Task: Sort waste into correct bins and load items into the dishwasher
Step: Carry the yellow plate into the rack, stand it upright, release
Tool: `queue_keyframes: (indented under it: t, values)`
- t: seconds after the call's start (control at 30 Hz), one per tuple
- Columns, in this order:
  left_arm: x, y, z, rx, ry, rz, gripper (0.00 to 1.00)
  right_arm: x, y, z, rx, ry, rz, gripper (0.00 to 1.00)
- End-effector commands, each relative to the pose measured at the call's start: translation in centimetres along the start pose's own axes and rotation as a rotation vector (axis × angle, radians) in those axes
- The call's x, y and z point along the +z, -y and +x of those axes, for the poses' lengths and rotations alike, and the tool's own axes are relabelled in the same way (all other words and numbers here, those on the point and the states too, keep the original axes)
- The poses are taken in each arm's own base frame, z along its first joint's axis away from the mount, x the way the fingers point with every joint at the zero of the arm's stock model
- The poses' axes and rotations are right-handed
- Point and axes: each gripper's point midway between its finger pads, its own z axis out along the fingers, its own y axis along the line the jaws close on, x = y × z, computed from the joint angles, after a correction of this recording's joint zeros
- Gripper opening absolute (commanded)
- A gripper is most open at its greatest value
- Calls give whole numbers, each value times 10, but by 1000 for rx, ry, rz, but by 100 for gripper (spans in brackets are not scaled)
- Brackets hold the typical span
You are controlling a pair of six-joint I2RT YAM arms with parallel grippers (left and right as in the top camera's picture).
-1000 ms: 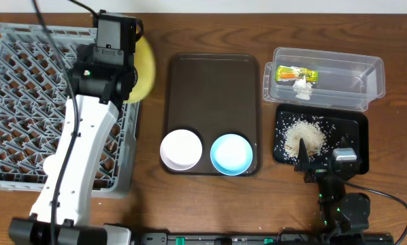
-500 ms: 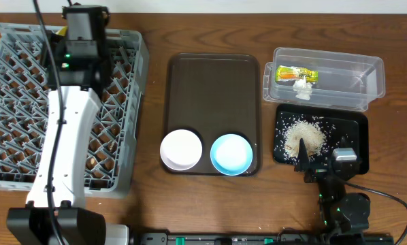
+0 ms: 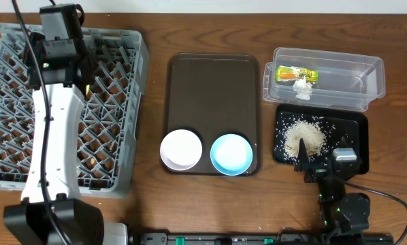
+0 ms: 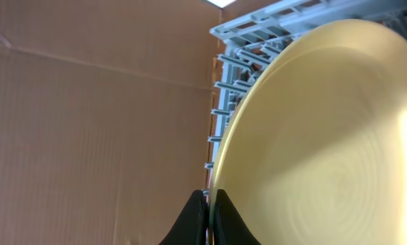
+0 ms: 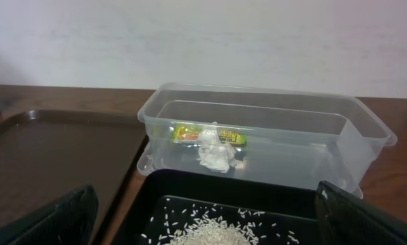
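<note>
left end effector [image 4: 209,216] pinching yellow plate [image 4: 326,136] | grey rack [image 4: 239,51] pegs behind | right end effector [image 5: 205,204] spread

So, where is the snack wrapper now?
Overhead view, right side: the snack wrapper lies inside the clear tub, toward its left end, next to the white scrap; the black tray sits just below in the picture.

Grey plastic rack [image 3: 115,82], glossy yellow plate [image 4: 326,136], clear plastic tub [image 5: 312,146], wood-grain table [image 3: 149,204], glossy blk tray [image 3: 353,133]
</note>
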Motion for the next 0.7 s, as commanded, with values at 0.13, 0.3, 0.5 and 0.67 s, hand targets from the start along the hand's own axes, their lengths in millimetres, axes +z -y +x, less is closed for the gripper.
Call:
queue_keyframes:
  t: [0.13,0.3,0.5,0.67]
  values:
    - [10,16,-2,38,-9,29,6,0,1,1,-7,1,5,99]
    - [10,15,-5,64,3,21,6,0,1,1,-7,1,5,99]
    - [21,4,-6,79,3,-9,6,0,1,1,-7,1,5,99]
    - [37,1,-3,111,-12,-25,6,0,1,1,-7,1,5,99]
